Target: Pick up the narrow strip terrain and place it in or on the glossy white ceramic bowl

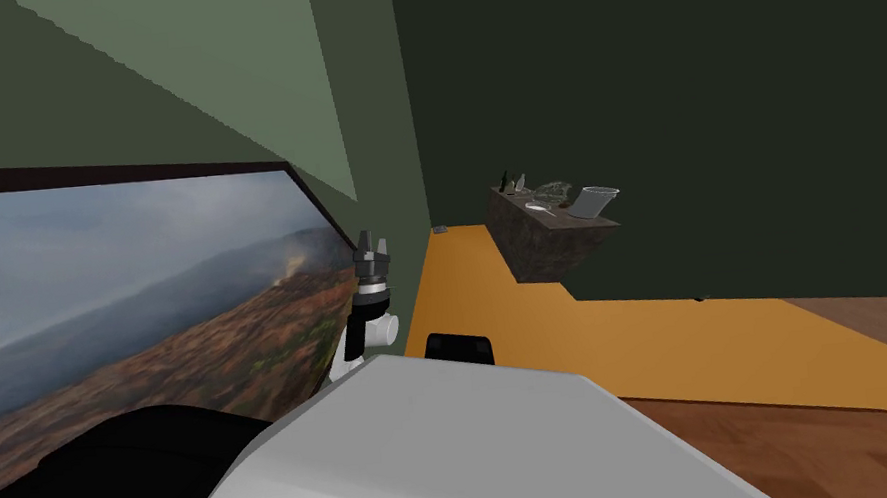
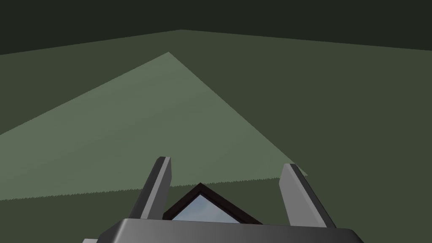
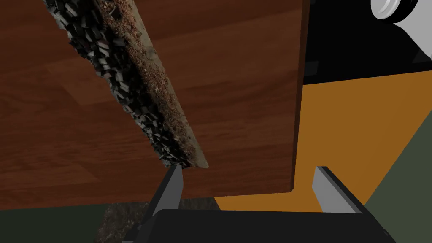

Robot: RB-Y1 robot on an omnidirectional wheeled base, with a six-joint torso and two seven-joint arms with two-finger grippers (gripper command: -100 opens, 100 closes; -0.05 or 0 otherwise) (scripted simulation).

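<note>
Strip terrain [image 3: 139,84] on brown wood surface [image 3: 236,84] bordering orange area [image 3: 358,135] | right gripper [image 3: 249,171] spread | left gripper [image 2: 228,166] spread

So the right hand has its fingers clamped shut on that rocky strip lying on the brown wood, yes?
Not shut. In the right wrist view the right gripper stands open, and the rocky strip on the brown wood ends beside one finger, ungripped.

A room in a home: a large framed landscape picture [image 1: 116,310] on dark green walls [image 1: 679,90]; right of the picture, an orange floor area [image 1: 641,344] and wood-plank floor [image 1: 800,451]; farther right of it, a dark counter [image 1: 542,247] with small bottles [image 1: 504,181] and a clear jug [image 1: 596,200]
</note>
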